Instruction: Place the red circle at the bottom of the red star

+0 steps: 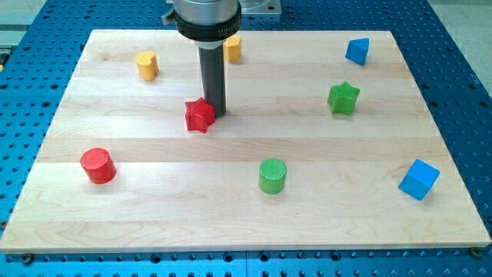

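Eight blocks sit on your wooden board [246,223], and my tip [216,114] is down just beside the red star [199,115], at its upper right edge, touching or nearly so; you can't quite tell from here. It's a bare rod, so nothing is grasped. Your red circle [98,165] lies well apart from the tip, off toward the view's lower left, left of and lower than the star. Behind the rod, a yellow block [232,48] peeks out near the view's top, with a yellow heart [147,65] further left. Over on the right you've got a green star [343,98], a blue triangle [357,51] and a blue cube [419,179]. A green circle [272,175] sits bottom centre.
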`<action>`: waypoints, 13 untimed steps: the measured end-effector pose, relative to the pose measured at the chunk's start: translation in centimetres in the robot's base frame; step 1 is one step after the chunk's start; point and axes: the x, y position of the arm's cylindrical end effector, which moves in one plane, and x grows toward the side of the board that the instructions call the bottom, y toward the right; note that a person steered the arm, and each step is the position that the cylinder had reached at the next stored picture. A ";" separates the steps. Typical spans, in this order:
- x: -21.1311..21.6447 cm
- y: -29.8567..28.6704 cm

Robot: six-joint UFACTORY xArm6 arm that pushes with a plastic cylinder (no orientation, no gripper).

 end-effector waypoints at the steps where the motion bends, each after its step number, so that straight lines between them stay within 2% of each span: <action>1: 2.8 -0.2; 3: 3.1 0.0; 4: 1.4 2.7; 5: 3.2 7.1; 6: 5.8 3.4; 7: 11.5 -2.2; 8: 17.0 -11.6; 9: 16.4 -22.0; 10: 12.2 -24.9; 12: 12.6 -13.4; 13: 12.6 -10.1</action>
